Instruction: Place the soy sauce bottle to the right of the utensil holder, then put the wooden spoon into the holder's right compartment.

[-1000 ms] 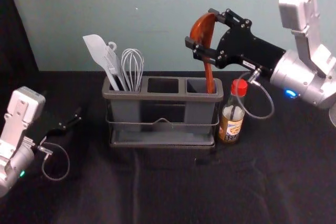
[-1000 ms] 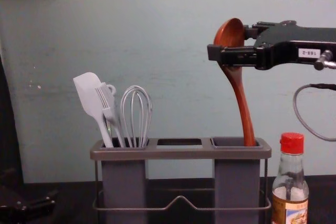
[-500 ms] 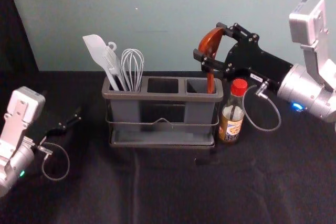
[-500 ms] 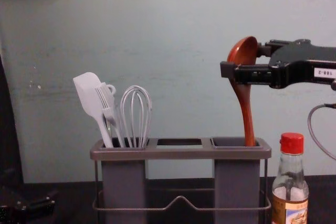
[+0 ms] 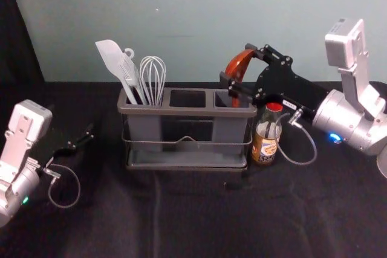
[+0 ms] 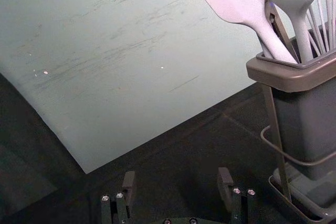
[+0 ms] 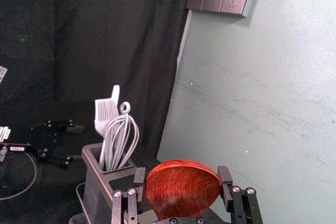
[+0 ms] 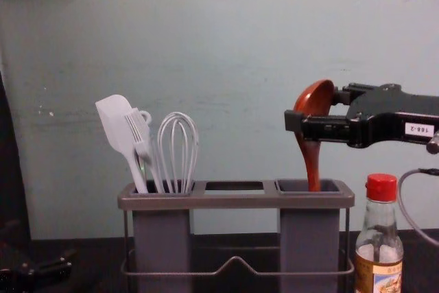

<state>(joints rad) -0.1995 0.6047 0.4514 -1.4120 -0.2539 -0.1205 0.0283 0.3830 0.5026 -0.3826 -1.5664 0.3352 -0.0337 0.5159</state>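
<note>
Fingers of the right claw (image 5: 237, 63) are narrowed on the wooden spoon (image 8: 317, 97), right of centre in the upper half of the chest view. They clasp it by the bowl, one to either side, presumably because the wide end gives good purchase and leaves the slim handle free to lead downward. That handle slants a little, its lower end inside the right compartment (image 8: 309, 238), so the step in hand looks to be lowering and then letting go. Opening the claw too high could let the spoon drop or tip against the rim; easing down further first seems wise.

Below, the utensil holder (image 8: 235, 201) spans the lower middle of the chest view. Its left end carries a spatula (image 8: 115, 118), a brush (image 8: 139, 132) and a whisk (image 8: 178, 142), heads up, likely so each can be grabbed by sight.

At the lower right, the soy sauce bottle (image 8: 379, 255) stands upright just beside the holder's right end, where the task wants it; that half appears done.

Out at the left edge of the head view, the left claw (image 6: 176, 178) idles over the dark-covered table (image 5: 199, 216), its fingers wide apart with nothing between them.
</note>
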